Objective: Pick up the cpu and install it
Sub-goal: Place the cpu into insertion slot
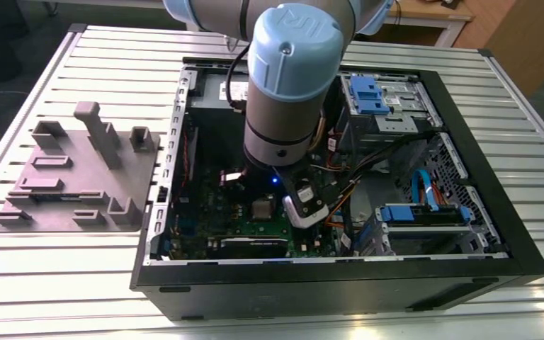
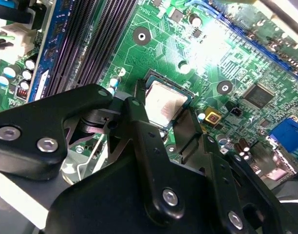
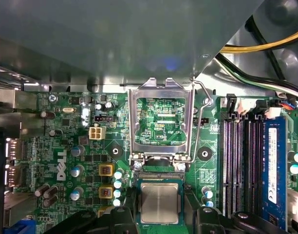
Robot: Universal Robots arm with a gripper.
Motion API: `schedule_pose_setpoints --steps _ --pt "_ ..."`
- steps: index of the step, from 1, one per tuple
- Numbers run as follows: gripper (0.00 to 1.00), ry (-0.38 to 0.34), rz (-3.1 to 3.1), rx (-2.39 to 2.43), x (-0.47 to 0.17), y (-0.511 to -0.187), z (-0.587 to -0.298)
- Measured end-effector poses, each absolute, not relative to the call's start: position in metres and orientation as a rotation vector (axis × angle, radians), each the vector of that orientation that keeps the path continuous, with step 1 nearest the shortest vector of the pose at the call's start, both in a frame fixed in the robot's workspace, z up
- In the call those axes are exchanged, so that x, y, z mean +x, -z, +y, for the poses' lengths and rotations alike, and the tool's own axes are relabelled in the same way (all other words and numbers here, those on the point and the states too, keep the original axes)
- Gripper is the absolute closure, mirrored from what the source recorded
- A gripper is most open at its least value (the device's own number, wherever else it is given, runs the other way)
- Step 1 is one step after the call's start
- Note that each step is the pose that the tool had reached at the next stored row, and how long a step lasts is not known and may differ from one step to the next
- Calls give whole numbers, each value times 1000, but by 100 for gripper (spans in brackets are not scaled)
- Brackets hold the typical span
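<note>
Care is owed to the cpu [image 3: 160,202], judged light, stiff, slick-topped and fragile underneath, which is seated flat in the socket [image 3: 160,176] of the motherboard [image 3: 56,141] and flanked at its opposite edges, the safest hold, by the spread pincer [image 2: 163,111].

The cpu [image 3: 159,203], a small square chip with a silvery-grey top, lies flat on the green motherboard [image 3: 51,141].
</note>
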State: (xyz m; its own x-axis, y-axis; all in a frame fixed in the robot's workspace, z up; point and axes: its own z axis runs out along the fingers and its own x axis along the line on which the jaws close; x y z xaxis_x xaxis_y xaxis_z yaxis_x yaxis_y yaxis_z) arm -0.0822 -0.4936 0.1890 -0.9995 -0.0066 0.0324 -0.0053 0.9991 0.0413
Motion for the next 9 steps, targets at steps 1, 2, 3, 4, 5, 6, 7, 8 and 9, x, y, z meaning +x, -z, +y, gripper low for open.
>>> schedule_pose_setpoints --steps 1,2,3,4,5,6,7,8,9 --pt "53 64 -3108 9 -82 -189 -494" --pt "53 64 -3108 9 -82 -188 -494" --pt "53 65 -3108 9 -82 -188 -493" --pt "53 65 -3109 9 -82 -188 -493" --pt "53 65 -3109 9 -82 -188 -493" --pt "53 65 -3109 9 -82 -188 -493" --pt "53 65 -3109 9 -82 -188 -493" --pt "53 65 -3109 9 -82 -188 -493" --pt "53 65 -3109 9 -82 -188 -493"
